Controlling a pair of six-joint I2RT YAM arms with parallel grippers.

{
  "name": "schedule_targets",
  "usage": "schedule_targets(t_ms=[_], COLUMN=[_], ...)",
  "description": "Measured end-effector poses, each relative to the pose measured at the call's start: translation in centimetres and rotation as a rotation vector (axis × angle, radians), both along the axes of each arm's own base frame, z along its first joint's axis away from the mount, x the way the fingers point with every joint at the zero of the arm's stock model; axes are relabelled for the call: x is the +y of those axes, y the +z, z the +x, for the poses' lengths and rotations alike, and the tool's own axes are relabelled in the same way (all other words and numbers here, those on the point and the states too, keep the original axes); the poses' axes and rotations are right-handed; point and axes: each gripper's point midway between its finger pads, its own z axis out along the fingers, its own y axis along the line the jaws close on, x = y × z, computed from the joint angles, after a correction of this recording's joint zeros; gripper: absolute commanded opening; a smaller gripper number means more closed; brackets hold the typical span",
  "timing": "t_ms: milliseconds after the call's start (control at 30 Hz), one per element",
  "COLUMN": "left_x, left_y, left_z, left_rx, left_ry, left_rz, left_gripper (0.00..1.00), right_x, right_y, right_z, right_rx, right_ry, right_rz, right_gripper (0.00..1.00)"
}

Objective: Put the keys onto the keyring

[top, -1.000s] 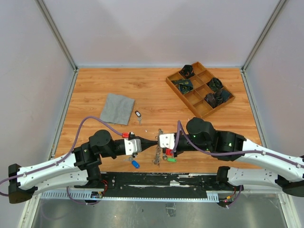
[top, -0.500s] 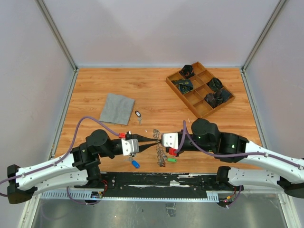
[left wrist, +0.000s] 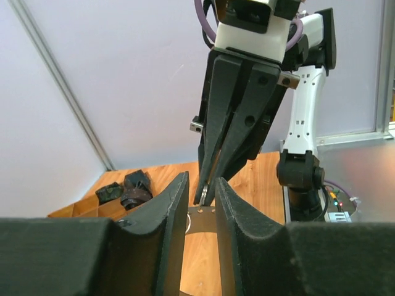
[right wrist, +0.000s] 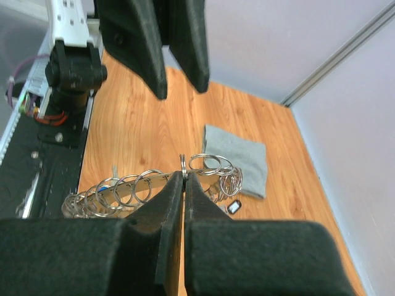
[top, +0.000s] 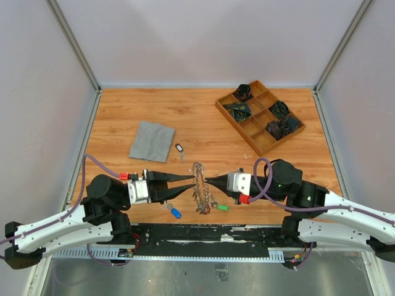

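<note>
My left gripper [top: 190,183] has just let go, jaws part-spread and empty, free to fetch loose keys [top: 176,213], while the keyring [top: 199,188] hangs between my arms over the near table [top: 197,117], pinched in my clamped right gripper [top: 207,180].

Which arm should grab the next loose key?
Left. The right gripper is shut on the keyring, so it's busy. The left gripper is open and empty, with the blue-tagged key lying close by.
</note>
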Motion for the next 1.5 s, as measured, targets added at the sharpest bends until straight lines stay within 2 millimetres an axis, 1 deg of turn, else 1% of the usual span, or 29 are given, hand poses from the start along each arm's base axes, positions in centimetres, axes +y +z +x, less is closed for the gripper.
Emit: schedule_targets(t_ms=[133,267,567,767,1000,1333,1400,1467,1500], left_x=[-0.1,-0.2,-0.2,-0.2,-0.4,-1.2,-1.3,-1.3,-1.4], left_y=[-0.1,-0.1,0.1,0.7,1.0,0.4,0.2,0.2,0.1], left_z=[-0.4,-0.8,-0.9,-0.7,-0.8,-1.5,-1.6,-1.6,-1.6], left_rx=[0.005,0.003,-0.003,-0.006,-0.006,-0.009,-0.009,-0.009,-0.009], left_ry=[-0.027,-0.048,-0.051,-0.044,-0.055,-0.106,-0.111,-0.115,-0.117], left_rz=[0.002,0.005,-0.005,-0.03,-0.047,-0.02,-0.016,-0.012,-0.01], left_gripper=[0.27,0.27,0.27,0.28,0.28,0.29,0.27,0.23,0.19], right_x=[0.2,0.4,0.7,0.6,0.9,1.2,1.2,1.2,1.2], right_y=[1.5,2.4,4.4,5.3,5.1,4.5,4.4,4.2,4.2], right_z=[-0.3,-0.7,-1.7,-2.6,-3.1,-3.2,-3.2,-3.1,-3.1], right_rx=[0.015,0.039,0.076,0.083,0.086,0.093,0.094,0.093,0.09], right_ry=[0.009,0.027,0.079,0.129,0.164,0.171,0.17,0.168,0.167], right_rz=[0.104,0.184,0.307,0.352,0.342,0.321,0.316,0.309,0.306], right_gripper=[0.0,0.0,0.0,0.0,0.0,0.0,0.01,0.01,0.0])
